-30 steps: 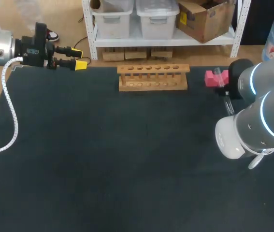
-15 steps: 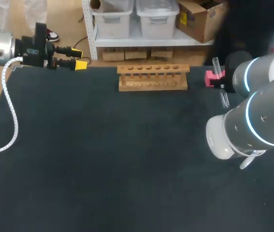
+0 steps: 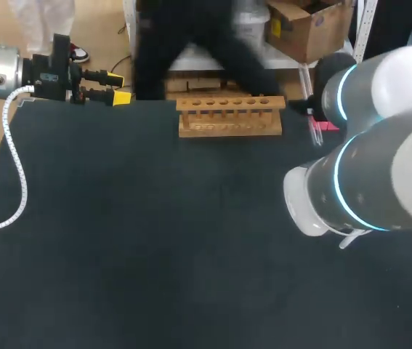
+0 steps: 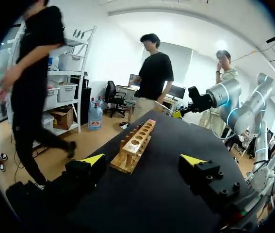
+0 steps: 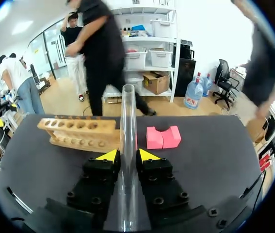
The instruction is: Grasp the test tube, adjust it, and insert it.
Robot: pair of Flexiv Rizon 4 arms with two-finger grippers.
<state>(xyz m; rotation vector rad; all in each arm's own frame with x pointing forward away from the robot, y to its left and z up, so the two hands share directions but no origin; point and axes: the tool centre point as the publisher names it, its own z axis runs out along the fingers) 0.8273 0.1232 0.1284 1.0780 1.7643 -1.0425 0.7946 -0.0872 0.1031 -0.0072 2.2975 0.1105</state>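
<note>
A clear glass test tube [image 5: 127, 121] stands between the yellow-tipped fingers of my right gripper [image 5: 127, 156], which is shut on it. The tube's open end points out past the fingertips. In the head view the tube [image 3: 315, 135] hangs over the table just right of the wooden rack [image 3: 230, 115], and my right gripper [image 3: 306, 107] is mostly hidden by its own arm. The rack [image 5: 79, 132] has a row of several empty holes and lies ahead of the right gripper, a little to one side. My left gripper [image 4: 142, 160] is open and empty at the table's far left corner [image 3: 117, 87].
A pink foam block [image 5: 162, 137] sits on the dark mat beside the rack's right end, partly hidden in the head view [image 3: 330, 126]. My bulky right arm [image 3: 365, 174] covers the right side of the table [image 3: 155, 240].
My right arm has swung left with the test tube, from over the pink block to beside the rack's right end. The left arm has stayed still.
</note>
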